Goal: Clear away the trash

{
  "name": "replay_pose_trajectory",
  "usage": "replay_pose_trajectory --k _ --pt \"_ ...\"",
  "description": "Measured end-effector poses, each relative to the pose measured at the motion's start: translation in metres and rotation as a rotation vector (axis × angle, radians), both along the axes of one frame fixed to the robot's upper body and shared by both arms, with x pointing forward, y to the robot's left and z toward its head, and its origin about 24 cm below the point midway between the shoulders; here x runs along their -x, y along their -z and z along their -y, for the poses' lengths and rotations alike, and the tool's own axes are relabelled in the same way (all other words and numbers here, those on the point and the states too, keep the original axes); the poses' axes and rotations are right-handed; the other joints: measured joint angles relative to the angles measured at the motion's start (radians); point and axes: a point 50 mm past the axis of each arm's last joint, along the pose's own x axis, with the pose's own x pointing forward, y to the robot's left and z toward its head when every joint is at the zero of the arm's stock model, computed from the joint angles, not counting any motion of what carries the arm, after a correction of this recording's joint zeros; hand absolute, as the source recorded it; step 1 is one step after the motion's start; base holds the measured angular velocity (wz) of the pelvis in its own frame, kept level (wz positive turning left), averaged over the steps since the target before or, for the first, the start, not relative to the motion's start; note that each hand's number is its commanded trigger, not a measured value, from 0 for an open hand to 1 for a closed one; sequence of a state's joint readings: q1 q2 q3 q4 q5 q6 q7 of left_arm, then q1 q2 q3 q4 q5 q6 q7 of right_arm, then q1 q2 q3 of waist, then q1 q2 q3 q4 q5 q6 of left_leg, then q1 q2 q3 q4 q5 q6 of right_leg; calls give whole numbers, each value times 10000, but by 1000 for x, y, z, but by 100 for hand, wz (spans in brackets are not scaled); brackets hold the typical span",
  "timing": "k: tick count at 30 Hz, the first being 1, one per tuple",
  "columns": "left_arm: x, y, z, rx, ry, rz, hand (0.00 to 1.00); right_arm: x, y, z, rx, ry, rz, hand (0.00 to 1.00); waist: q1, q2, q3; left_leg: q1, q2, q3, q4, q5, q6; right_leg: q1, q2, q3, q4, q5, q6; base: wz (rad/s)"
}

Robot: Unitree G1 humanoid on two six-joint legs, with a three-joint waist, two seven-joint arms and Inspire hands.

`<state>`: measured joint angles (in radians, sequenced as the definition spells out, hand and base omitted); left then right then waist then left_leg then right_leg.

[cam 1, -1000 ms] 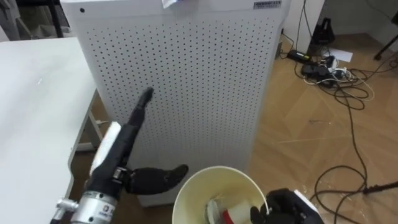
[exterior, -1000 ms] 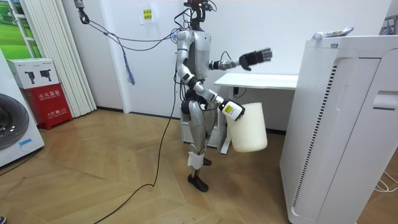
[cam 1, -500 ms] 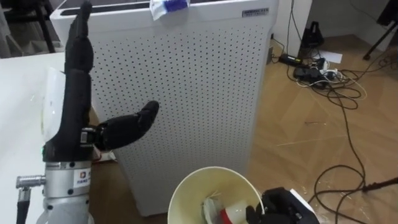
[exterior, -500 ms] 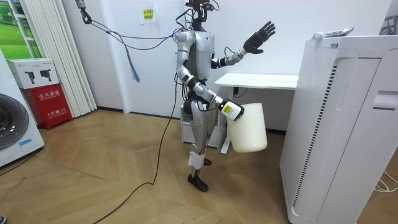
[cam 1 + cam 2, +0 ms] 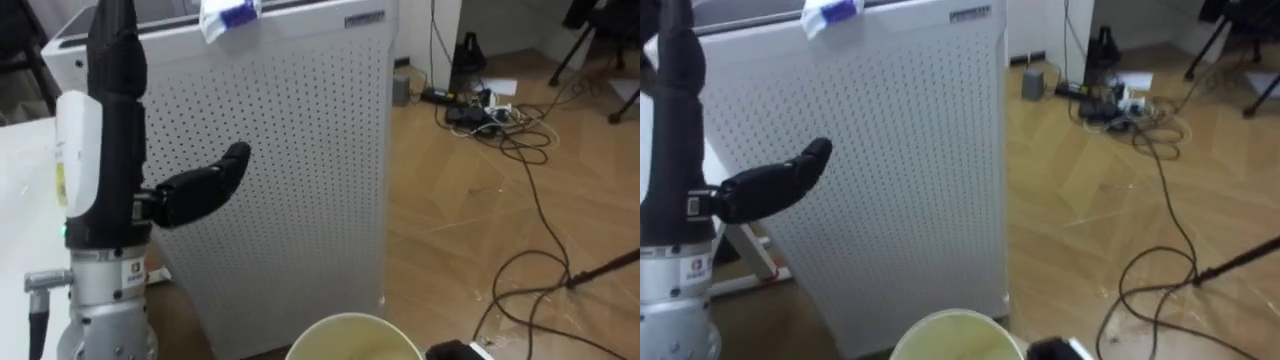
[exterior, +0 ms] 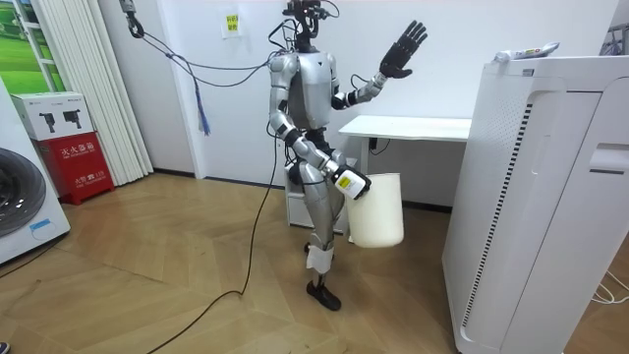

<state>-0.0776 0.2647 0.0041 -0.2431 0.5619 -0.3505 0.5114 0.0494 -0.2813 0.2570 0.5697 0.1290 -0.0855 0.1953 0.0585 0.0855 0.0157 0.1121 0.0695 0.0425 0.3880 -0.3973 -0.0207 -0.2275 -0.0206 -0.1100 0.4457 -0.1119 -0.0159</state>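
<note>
A white and blue wrapper (image 5: 228, 14) lies on top of the tall white perforated cabinet (image 5: 300, 150) right in front of me; it also shows in the room view (image 6: 528, 50). My left hand (image 5: 100, 150) is raised upright before the cabinet, open, fingers straight and thumb out to the side, holding nothing. It stays below and left of the wrapper. My right hand (image 6: 349, 185) is low at my side, shut on the rim of a cream bucket (image 6: 375, 209). The bucket's rim (image 5: 345, 335) peeks in at the bottom edge.
A white desk (image 6: 413, 126) stands at my left, close to the cabinet. Cables and plug strips (image 5: 480, 100) lie on the wooden floor to the right. A washing machine (image 6: 20, 206) and a red box (image 6: 74, 157) stand at the room view's left.
My left arm swung up from pointing at the cabinet to upright. I shifted my stance and the bucket swung lower and nearer my legs. The eye view moved, so the bucket sank to the bottom edge.
</note>
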Motion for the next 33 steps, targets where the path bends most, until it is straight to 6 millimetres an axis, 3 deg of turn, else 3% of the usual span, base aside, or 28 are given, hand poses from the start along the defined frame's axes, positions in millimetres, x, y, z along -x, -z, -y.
replay_pose_trajectory --k 2,4,5,7,8,10,11,13,15,16,17,18,20,22,27,33 --pt "2 -6 -2 -33 -26 360 0 -1 -2 -5 11 -361 100 100 197 12 -132 17 323 94 766 -253 -262 57 274 -219 326 -367 -232 -23" --pt "1 -8 -3 -109 -45 391 0 0 -3 -8 2 -546 145 100 323 23 -95 -575 730 35 2950 -111 -420 401 452 -395 501 -692 -462 -4" --pt "2 -8 -4 -114 -112 456 0 0 -3 -8 27 -625 138 100 352 70 -70 -1084 936 -159 4346 336 -571 695 562 -505 686 -895 -631 0" --pt "3 -8 -6 -78 -197 545 0 2 -3 -7 29 -624 167 100 336 -30 -52 -1635 935 -394 5773 1510 -636 1116 537 -487 945 -1304 -813 13" --pt "3 -8 -6 -93 -197 588 0 1 -3 -7 20 -599 190 100 309 -94 -24 -1793 897 -445 5831 1524 -644 1165 538 -450 937 -1381 -831 34" --pt "4 -9 -5 -107 -58 716 0 0 -4 -3 129 -512 264 100 203 -80 -18 -2319 834 -296 5454 1190 -517 1216 406 -461 901 -1466 -854 18" --pt "5 -9 -4 -103 2 778 0 1 -5 1 229 -462 261 100 310 -75 1 -2586 693 -245 4800 1075 -546 1226 256 -502 857 -1463 -883 -9" --pt "7 -12 -5 -122 -17 940 0 1 -5 2 273 -454 256 100 316 -127 21 -2799 654 -216 3211 1126 -617 1259 128 -566 707 -1463 -899 -3" --pt "10 -17 -3 -321 -39 1277 0 5 -3 4 293 -441 136 100 315 -167 44 -2723 570 -189 1303 1534 -738 1391 93 -589 479 -1500 -833 6" --pt "11 -19 -2 -383 -28 1361 0 6 -2 4 287 -438 91 100 296 -155 33 -2673 558 -164 1024 1772 -724 1411 98 -610 451 -1528 -791 6" --pt "13 -21 0 -501 6 1556 0 8 -1 7 347 -408 -48 100 322 -217 8 -2587 467 -107 745 2179 -666 1423 60 -569 387 -1589 -705 5" --pt "17 -24 1 -636 -60 1828 0 10 1 5 263 -419 -128 100 327 -315 -68 -2481 321 -44 458 2260 -594 1427 -63 -567 284 -1633 -609 4" --pt "20 -27 2 -720 -85 2109 0 10 1 4 127 -452 -182 100 334 -525 -94 -2370 126 -43 65 2395 -507 1476 -198 -575 49 -1607 -480 12" --pt "20 -26 2 -924 -218 2110 0 11 1 5 46 -481 -214 100 350 -551 -88 -2206 29 -70 -134 2398 -457 1733 -228 -573 -298 -1527 -354 11" --pt "20 -29 -7 -1306 -668 2085 0 11 -1 4 34 -803 -158 100 353 -435 -101 -1689 -235 -147 -633 2314 -317 2406 -312 -602 -1061 -1473 -109 8" --pt "18 -30 -11 -1714 -824 1949 0 6 -8 -3 -78 -1097 186 100 330 -342 -86 -1414 -308 -179 -1109 2292 -277 2890 -281 -668 -1785 -1306 12 2"
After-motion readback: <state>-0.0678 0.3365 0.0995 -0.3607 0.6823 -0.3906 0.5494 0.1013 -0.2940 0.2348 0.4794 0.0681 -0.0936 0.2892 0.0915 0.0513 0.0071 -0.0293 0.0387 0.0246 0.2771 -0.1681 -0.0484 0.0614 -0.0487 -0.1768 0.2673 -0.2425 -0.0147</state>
